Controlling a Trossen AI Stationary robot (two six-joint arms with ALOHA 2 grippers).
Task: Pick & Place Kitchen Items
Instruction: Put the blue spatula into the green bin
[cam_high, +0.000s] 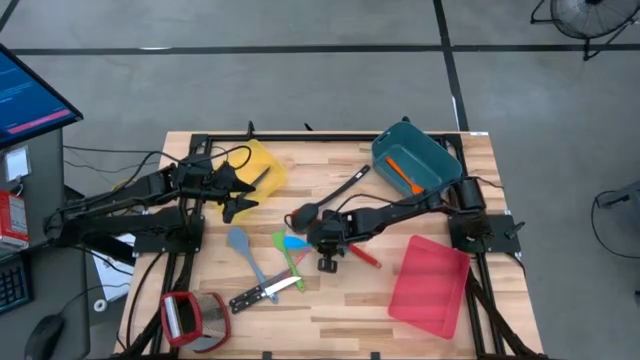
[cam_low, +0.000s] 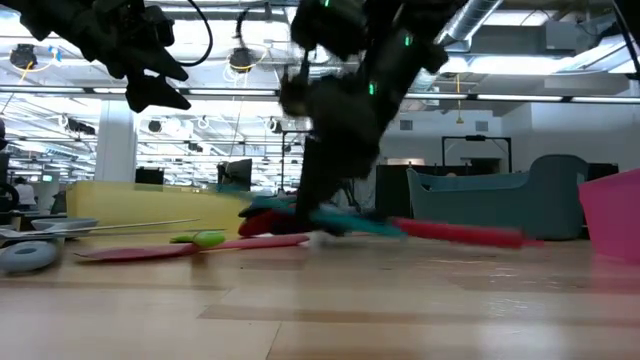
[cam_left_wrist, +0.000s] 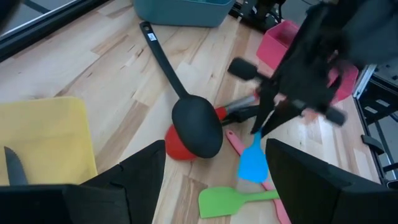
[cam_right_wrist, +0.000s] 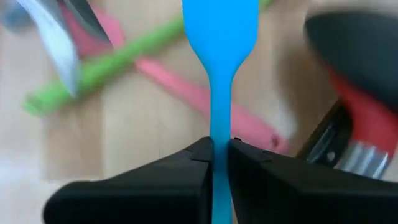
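So the right gripper (cam_high: 322, 243) is down over the middle of the table (cam_high: 330, 310), jaws pinched together on the thin handle of the blue spatula (cam_right_wrist: 219, 37). The right wrist view shows that best: both fingers (cam_right_wrist: 186, 163) press the handle from either side, with the blade pointing away from the gripper. In the left wrist view the blue blade (cam_left_wrist: 253, 163) hangs just past the fingertips, right above the clutter.

Under and around it is the pile of utensils. The green spatula (cam_high: 285, 250) and pink spatula (cam_right_wrist: 186, 87) lie crossed just beside the blue one. The black ladle (cam_high: 325, 197) lies angled toward the teal bin (cam_high: 415, 160), which sits at the far right corner with an orange tool (cam_high: 402, 170) inside. A red-handled tool (cam_high: 364, 257) lies by the gripper on the right-edge side. The grey-blue spoon (cam_high: 243, 250) is a bit toward the left edge, and a black-handled knife (cam_high: 262, 291) lies nearer the front edge.

The left gripper (cam_high: 240, 190) hangs above the yellow bin (cam_high: 262, 165) near the far left part of the table, jaws spread apart and holding nothing. A knife (cam_left_wrist: 13, 165) rests in that bin.

The red bin (cam_high: 430, 285) is near the front right corner, and the red-framed grey thing (cam_high: 192, 318) sits at the front left corner.
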